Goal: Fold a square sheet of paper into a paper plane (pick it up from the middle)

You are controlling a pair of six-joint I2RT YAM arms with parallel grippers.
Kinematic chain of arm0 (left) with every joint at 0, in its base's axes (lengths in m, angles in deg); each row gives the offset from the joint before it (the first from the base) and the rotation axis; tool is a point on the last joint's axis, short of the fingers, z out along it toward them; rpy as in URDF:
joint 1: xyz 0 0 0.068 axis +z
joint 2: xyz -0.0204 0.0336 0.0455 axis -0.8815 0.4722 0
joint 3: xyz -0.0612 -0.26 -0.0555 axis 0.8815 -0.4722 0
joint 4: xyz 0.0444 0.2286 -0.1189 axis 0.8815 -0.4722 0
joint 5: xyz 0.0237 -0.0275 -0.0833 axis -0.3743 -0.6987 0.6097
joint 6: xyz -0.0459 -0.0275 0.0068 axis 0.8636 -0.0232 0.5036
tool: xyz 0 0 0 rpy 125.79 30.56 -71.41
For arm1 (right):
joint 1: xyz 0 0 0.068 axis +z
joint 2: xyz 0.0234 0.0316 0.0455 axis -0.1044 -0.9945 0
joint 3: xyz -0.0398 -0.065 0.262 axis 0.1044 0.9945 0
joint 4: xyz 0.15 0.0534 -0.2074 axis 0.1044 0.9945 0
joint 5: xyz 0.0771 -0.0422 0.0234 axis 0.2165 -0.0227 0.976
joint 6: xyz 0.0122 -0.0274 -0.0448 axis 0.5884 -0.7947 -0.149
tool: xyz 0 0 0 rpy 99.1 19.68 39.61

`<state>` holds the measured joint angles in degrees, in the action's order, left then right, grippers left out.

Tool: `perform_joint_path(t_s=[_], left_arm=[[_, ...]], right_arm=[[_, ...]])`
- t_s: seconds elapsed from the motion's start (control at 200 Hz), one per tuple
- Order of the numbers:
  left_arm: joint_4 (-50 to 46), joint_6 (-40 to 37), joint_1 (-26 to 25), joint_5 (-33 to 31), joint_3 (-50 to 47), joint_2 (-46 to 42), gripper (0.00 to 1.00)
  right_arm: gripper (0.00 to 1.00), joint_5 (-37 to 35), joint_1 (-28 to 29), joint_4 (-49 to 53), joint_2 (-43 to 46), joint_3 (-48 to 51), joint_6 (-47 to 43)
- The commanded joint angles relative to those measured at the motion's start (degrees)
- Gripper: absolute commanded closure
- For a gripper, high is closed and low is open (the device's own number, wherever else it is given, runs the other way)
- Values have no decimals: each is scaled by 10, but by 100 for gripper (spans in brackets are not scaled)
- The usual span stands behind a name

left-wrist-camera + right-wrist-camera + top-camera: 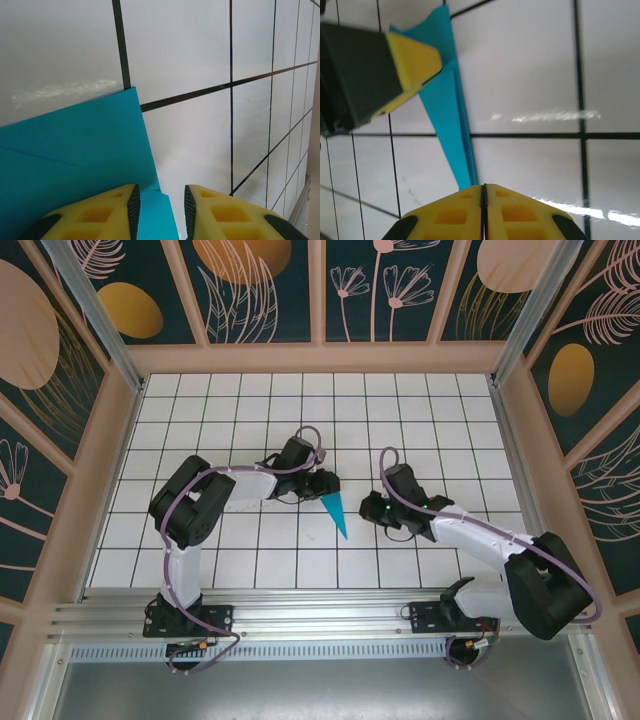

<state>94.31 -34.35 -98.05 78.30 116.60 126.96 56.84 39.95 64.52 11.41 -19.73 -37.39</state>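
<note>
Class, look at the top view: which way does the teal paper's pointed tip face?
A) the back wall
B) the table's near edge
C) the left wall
B: the paper narrows to its tip toward the near edge of the table, with its wide end at the left gripper.

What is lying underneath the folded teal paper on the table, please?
Under the folded teal paper lies the white gridded table; a black grid line runs beneath its edge. Whatever sits directly below is covered, and the left hand hides its wide end from above.

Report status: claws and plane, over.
Left claw open over paper plane wide end. Right claw shut, near its tip. Nothing blocking.
</note>
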Motion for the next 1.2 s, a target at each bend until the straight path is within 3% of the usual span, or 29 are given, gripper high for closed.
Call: perform_joint_path(t_s=[0.0,0.225,0.35,0.51,0.59,0.826,1.196], left_arm=[[-41,-2,2,-35,25,14,66],[-71,10,2,-65,44,-9,56],[-117,19,-1,-128,53,-58,43],[-189,36,-15,-214,61,-105,35],[-244,41,-30,-268,83,-107,33],[-350,66,-48,-328,150,-49,31],[-422,76,-63,-344,209,0,29]], right_arm=[[83,-32,-23,3,16,-3,-6],[70,-29,-65,-70,44,32,13],[64,-11,-82,-116,60,61,25],[61,30,-97,-178,51,87,32],[61,41,-100,-191,37,84,31],[60,69,-102,-207,-14,60,18],[60,83,-101,-219,-50,48,22]])
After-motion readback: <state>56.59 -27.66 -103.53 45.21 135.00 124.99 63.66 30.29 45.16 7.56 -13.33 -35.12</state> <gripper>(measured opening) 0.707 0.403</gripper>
